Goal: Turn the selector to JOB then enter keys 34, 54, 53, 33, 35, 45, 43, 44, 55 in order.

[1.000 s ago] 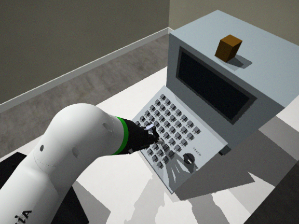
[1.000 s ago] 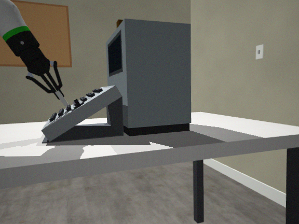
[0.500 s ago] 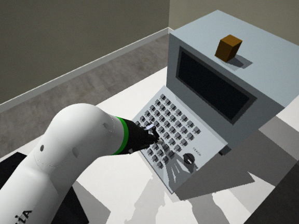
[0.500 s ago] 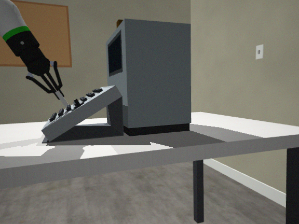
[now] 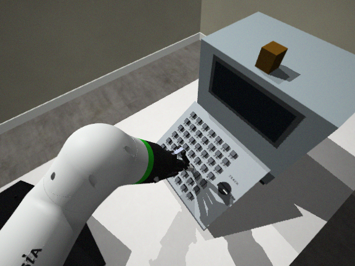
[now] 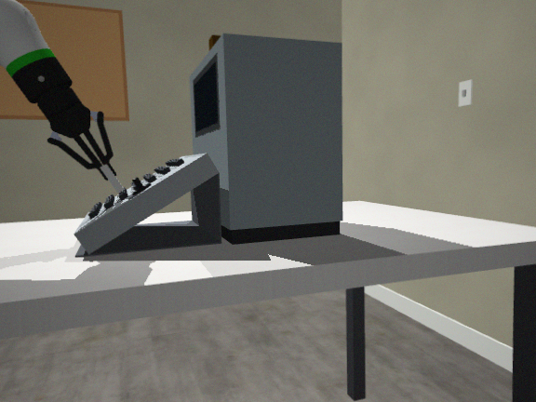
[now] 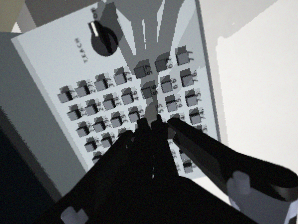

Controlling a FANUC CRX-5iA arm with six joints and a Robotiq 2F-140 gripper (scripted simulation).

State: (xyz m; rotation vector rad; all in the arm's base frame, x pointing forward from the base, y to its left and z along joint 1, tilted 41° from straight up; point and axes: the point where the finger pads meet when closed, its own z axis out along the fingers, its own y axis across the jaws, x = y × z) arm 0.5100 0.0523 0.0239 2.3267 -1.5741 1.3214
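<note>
Walls of dull beige frame the exterior view, with a corkboard [image 6: 88, 60] at upper left and a light switch [image 6: 464, 93] over on the right. Down on the pale table [image 5: 117, 209] [image 6: 419, 261] [image 7: 260, 85] stands a big blue-grey cabinet [image 5: 308, 80] [image 6: 284, 130] [image 7: 27, 102], its screen [image 5: 252, 101] [image 6: 207, 98] [image 7: 15, 165] dark, and an orange-brown block [image 5: 271, 56] [image 6: 214, 41] sits on top.

And here's the business end: the sloping keypad panel [image 5: 246, 172] [image 6: 149, 205] [image 7: 50, 55], right of center in the top view and lower left in the exterior one. Rows of dark keys [image 5: 198, 147] [image 6: 175, 162] [image 7: 102, 81] cover it, and no lit one can be made out among those in sight!

Look at the selector knob [image 5: 224, 188] [image 7: 104, 40], upper left in the wrist view: its white mark points away from the word TEACH, toward a second label lying partly in shadow.

In from the left comes the white arm [image 5: 92, 154] [image 6: 14, 33] with its green ring, leaning over the keys. The gripper [image 5: 186, 165] [image 6: 110, 173] [image 7: 152, 113] has its fingers together, angled down at the panel. A slim pale tip [image 6: 114, 180] reaches beyond them, right down among the keys; whether it touches one, I can't tell. Streaky shadows fan across the panel near the knob.

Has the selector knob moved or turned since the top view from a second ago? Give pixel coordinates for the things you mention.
No: in the top view, the selector knob [image 5: 224, 186] [image 6: 137, 185] [image 7: 103, 42] shows its white mark in the same place against the TEACH label [image 5: 233, 180] [image 7: 81, 50].
</note>
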